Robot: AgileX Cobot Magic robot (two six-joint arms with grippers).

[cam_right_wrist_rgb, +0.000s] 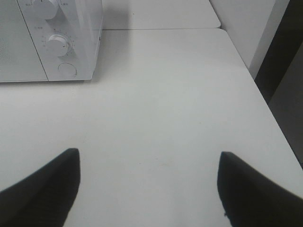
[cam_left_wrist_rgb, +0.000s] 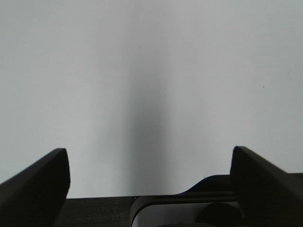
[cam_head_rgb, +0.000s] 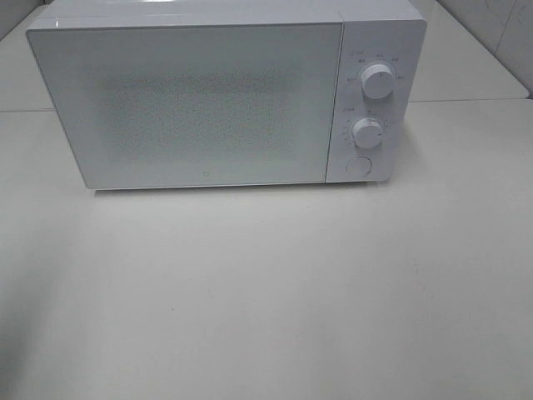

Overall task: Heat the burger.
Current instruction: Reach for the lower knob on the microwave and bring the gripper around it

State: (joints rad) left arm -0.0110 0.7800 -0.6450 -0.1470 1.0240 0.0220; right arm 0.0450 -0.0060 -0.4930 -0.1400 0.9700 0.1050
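Your left tool (cam_left_wrist_rgb: pixel 149 156) and right tool (cam_right_wrist_rgb: pixel 149 155) both gape wide, holding nothing. The microwave (cam_head_rgb: pixel 208 100) sits at twelve o'clock on the table (cam_head_rgb: pixel 266 292), door shut.

One white microwave (cam_head_rgb: pixel 208 100), two knobs (cam_head_rgb: pixel 377 81) (cam_head_rgb: pixel 366 132), one round button (cam_head_rgb: pixel 359 166), one counter (cam_head_rgb: pixel 266 292), one left end effector (cam_left_wrist_rgb: pixel 149 155), one right end effector (cam_right_wrist_rgb: pixel 149 155)

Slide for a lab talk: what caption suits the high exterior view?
White microwave with its door shut, standing on a pale table.
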